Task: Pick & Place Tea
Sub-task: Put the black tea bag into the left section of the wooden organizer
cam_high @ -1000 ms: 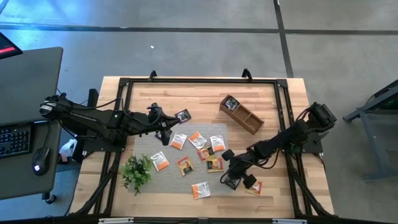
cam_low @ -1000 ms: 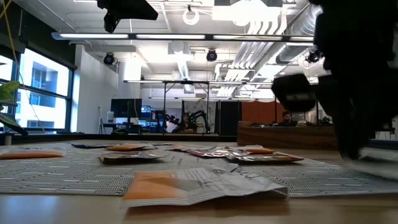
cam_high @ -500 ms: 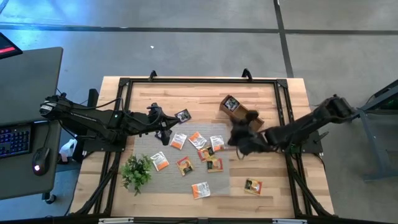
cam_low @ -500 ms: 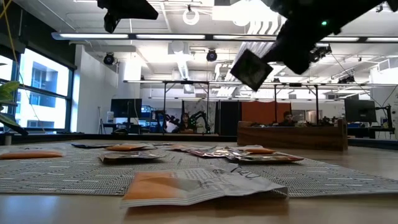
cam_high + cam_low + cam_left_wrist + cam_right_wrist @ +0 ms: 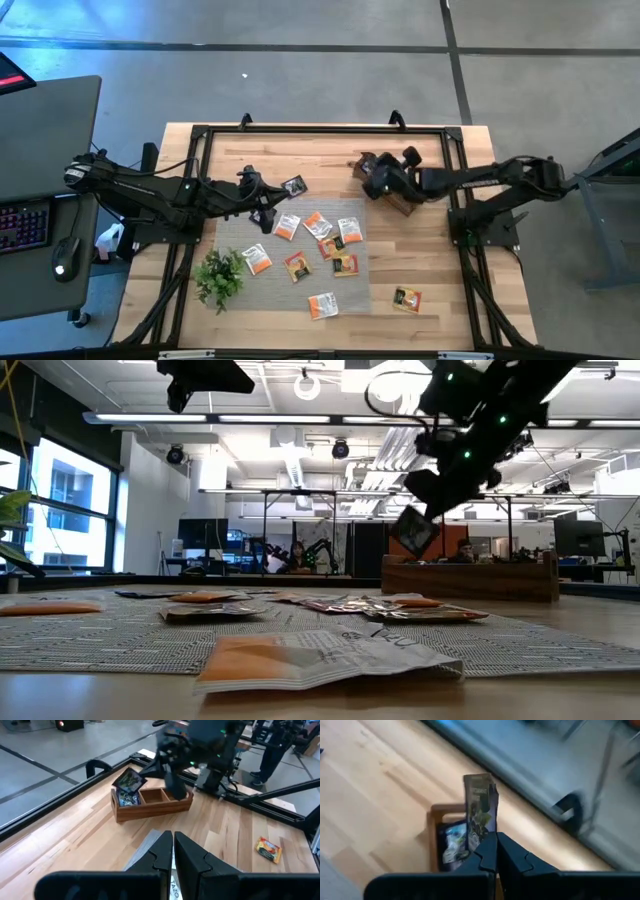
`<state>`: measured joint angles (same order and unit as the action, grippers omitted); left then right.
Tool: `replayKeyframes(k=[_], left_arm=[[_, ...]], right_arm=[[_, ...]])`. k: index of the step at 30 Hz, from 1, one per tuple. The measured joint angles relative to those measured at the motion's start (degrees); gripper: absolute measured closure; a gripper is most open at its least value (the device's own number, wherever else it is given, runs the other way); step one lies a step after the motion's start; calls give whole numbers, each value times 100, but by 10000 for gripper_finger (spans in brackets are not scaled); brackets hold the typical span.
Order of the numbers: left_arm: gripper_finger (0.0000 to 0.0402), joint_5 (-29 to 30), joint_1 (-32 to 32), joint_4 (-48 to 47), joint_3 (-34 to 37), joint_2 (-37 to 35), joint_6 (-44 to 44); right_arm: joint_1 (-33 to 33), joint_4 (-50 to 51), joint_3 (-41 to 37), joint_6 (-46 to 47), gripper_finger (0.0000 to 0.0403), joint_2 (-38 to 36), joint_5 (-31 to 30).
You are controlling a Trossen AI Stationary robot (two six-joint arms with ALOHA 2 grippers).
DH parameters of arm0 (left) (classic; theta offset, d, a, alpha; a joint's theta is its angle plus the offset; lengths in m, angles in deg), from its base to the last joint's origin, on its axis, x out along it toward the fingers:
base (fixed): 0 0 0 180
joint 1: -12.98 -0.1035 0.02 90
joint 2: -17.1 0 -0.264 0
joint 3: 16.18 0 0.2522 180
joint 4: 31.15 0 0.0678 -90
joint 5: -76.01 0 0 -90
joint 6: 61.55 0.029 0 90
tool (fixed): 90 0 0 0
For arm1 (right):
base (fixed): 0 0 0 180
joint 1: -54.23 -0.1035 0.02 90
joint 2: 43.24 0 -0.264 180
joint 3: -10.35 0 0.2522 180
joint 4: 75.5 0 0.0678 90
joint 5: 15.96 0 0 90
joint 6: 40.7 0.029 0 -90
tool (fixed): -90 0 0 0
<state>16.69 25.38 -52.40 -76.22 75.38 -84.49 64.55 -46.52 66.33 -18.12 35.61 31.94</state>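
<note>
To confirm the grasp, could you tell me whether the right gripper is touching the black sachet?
Touching: the right wrist view shows the right gripper pinching the black sachet's lower edge above the wooden box.

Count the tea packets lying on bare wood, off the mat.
2: black packet by the left arm, yellow packet nearer the right corner. Arms may hide more.

The left gripper [image 5: 173,851] shows two dark fingers pressed together, nothing between them, above the light wooden worktop [image 5: 75,840]. Beyond stands a brown wooden compartment box [image 5: 150,804]; sachets lie in its end compartment. The right gripper [image 5: 150,774] holds a dark square tea sachet [image 5: 129,781] tilted just above that end. A lone orange-and-yellow sachet [image 5: 269,848] lies well apart, near the black frame rail [image 5: 270,815].
</note>
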Motion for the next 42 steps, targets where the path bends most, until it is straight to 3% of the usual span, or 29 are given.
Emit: replayKeyframes(k=[3, 9, 16, 25, 33, 39, 42], left_arm=[[385, -34, 0, -9, 0, 71, -2], [385, -36, 0, 13, -2, 87, 2], [385, -38, 0, 8, -2, 87, -4], [385, -40, 0, 8, -2, 87, -6], [385, -42, 0, 11, -2, 87, -9], [385, -36, 0, 10, -2, 87, -4], [385, -36, 0, 8, -2, 87, -2]], right_arm=[[341, -10, 0, 258, 402, 88, 631], [739, -441, 2, 575, 400, 384, 1208], [805, -688, 7, 598, 387, 584, 1379], [803, 134, 9, 1176, 360, 584, 1848], [707, 494, 9, 1165, 333, 422, 1592], [214, 599, 9, 1138, 338, -84, 480], [115, 378, 9, 770, 350, -171, 309]])
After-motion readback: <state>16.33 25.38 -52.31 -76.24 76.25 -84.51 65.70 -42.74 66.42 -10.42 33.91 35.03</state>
